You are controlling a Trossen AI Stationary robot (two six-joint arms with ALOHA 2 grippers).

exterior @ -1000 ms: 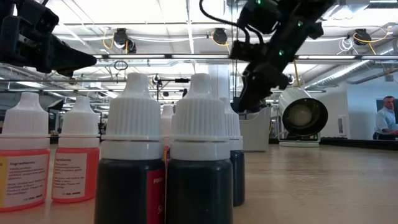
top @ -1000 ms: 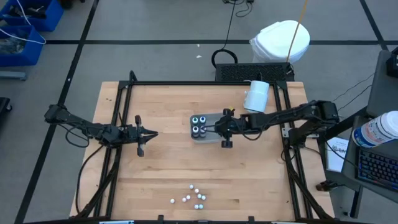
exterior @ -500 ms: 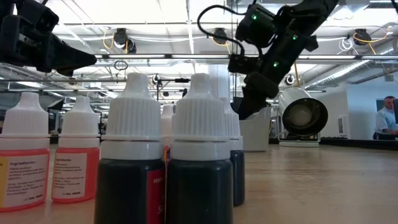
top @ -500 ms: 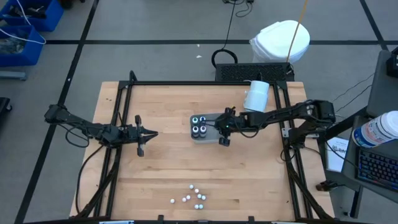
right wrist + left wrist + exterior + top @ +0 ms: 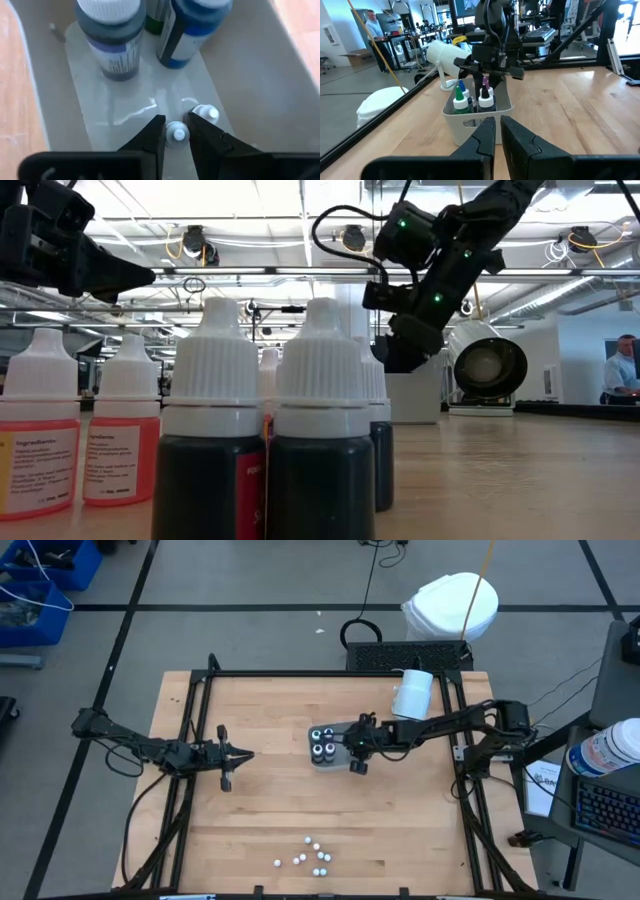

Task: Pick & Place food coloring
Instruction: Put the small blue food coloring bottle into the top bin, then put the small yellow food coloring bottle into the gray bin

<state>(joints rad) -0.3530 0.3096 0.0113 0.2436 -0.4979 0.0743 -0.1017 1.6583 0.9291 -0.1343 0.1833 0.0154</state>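
A grey tray (image 5: 335,762) at mid-table holds several upright food coloring bottles (image 5: 322,742), among them a dark one (image 5: 117,40) and a blue one (image 5: 192,30). My right gripper (image 5: 340,744) slants down into the tray's right half. Its fingertips (image 5: 176,125) stand a little apart, with a small white piece (image 5: 176,133) on the tray's floor showing in the gap and a second piece (image 5: 207,113) beside it. More white-capped bottles (image 5: 310,855) stand near the front edge. My left gripper (image 5: 248,754) waits level, left of the tray, fingers (image 5: 497,120) together and holding nothing. My right gripper comes slanting down from the table's right, with the small white piece in the gap between its fingertips. Whether the fingers touch that piece or stand above it, I cannot tell.
A white cylinder (image 5: 412,693) lies at the far right of the table. Black frame rails (image 5: 190,740) run along the table's sides. A white bag (image 5: 452,602) sits beyond the far edge. The front-edge bottles (image 5: 215,430) fill the low view, and a person (image 5: 620,375) stands far off.
My right gripper has moved a little toward the table's left, farther over the tray, and has sunk lower.
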